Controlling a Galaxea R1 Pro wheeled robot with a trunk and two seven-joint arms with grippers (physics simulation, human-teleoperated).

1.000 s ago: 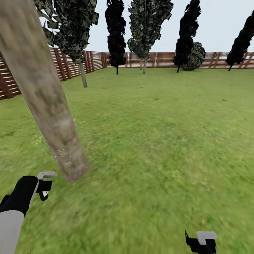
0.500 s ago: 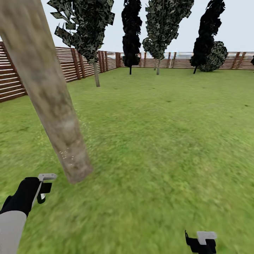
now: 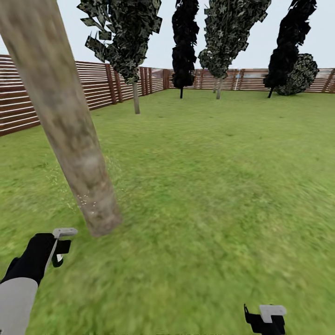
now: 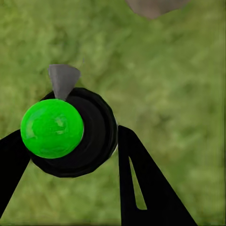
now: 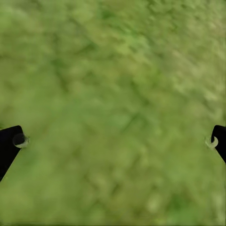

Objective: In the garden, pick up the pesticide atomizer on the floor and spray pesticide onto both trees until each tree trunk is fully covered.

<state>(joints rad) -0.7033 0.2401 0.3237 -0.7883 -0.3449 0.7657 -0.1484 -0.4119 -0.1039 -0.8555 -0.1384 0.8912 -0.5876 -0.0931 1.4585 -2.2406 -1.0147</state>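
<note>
Grass spreads wide and open ahead of both my pincers, running back to the brown slat fence (image 3: pixel 97 86) that rings the garden (image 3: pixel 223 177). Dark conifers (image 3: pixel 185 46) and leafy trees stand far off along that fence, well clear of my arms.

Just ahead of my left pincer (image 3: pixel 59 246) and a little toward my right rises the pale mottled tree trunk (image 3: pixel 70 125), leaning out of the head view at its top, so its crown is cut off. Whitish specks of pesticide (image 3: pixel 86 200) dot the bark low down and the grass beside it — faint and hard to count.

My left pincer is closed around the pesticide atomizer (image 4: pixel 77 134); in the wrist view it is a dark round body between my two black fingers (image 4: pixel 146 183), with a bright green ball over it and a grey cone at its edge. From the head it is barely a dark shape under the pincer.

My right pincer (image 3: pixel 266 320) hangs low over bare grass, partly cut off by the frame edge — its fingertips (image 5: pixel 10 143) sit spread wide with nothing between them.
</note>
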